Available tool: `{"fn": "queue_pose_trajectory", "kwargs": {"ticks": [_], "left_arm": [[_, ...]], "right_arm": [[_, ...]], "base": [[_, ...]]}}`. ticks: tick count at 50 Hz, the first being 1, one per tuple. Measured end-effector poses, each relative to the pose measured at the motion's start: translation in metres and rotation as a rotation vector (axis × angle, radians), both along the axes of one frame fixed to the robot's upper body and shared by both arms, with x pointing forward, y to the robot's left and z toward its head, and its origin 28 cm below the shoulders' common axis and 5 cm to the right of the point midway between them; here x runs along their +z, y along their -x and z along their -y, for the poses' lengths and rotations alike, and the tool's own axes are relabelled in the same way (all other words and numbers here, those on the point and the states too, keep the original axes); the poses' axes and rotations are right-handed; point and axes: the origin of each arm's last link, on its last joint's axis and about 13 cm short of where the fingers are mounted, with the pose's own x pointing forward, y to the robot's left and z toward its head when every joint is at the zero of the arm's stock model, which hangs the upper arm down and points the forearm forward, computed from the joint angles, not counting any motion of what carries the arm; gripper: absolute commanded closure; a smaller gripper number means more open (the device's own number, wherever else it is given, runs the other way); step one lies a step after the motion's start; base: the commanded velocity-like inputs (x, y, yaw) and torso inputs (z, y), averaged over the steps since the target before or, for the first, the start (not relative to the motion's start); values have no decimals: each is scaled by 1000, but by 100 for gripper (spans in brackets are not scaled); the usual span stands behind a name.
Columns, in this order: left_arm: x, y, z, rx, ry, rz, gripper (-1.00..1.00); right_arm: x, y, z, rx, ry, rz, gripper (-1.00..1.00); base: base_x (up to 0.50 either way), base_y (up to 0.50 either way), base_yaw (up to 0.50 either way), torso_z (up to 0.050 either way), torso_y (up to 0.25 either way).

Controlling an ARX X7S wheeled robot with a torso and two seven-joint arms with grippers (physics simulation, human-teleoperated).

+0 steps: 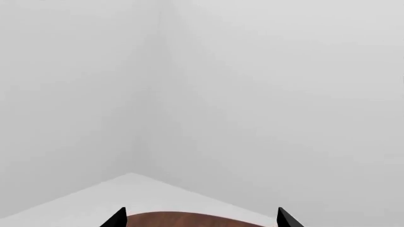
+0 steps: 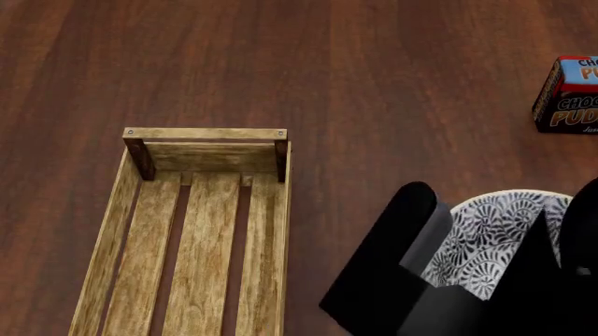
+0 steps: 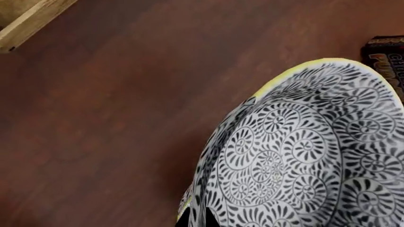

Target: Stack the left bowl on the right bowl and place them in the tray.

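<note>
A white bowl [image 2: 495, 234] with black swirl patterns sits to the right of the tray [image 2: 206, 134], outside it. My right gripper [image 3: 197, 220] is shut on the bowl's [image 3: 303, 156] rim, one finger on each side of the wall. A thin yellow edge runs along that rim; I cannot tell whether a second bowl lies under it. The black right arm [image 2: 388, 280] covers the bowl's near side. The light-wood slatted tray holds nothing. My left gripper [image 1: 200, 218] is open, out of the head view, with only bare table between its tips.
A dark chocolate pudding box [image 2: 568, 94] stands at the far right, just beyond the bowl. The brown wooden table [image 2: 374, 84] spreads around the tray. The left wrist view faces grey walls past the table's edge [image 1: 189, 213]. A tray corner [image 3: 28, 23] shows in the right wrist view.
</note>
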Motion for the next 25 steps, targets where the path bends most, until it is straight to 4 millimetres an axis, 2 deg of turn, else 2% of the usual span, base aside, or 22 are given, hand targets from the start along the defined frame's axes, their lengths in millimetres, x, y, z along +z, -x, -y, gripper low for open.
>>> {"fn": "queue_pose_trajectory", "kwargs": {"ticks": [12, 25], "left_arm": [[1, 0, 1, -2, -1, 4, -100], [0, 0, 1, -1, -1, 2, -100]], "right_arm": [[7, 14, 18, -125, 83, 23, 100], [-1, 17, 37, -249, 159, 22, 100]], "base": [[0, 0, 0, 0, 0], [0, 0, 0, 0, 0]]}}
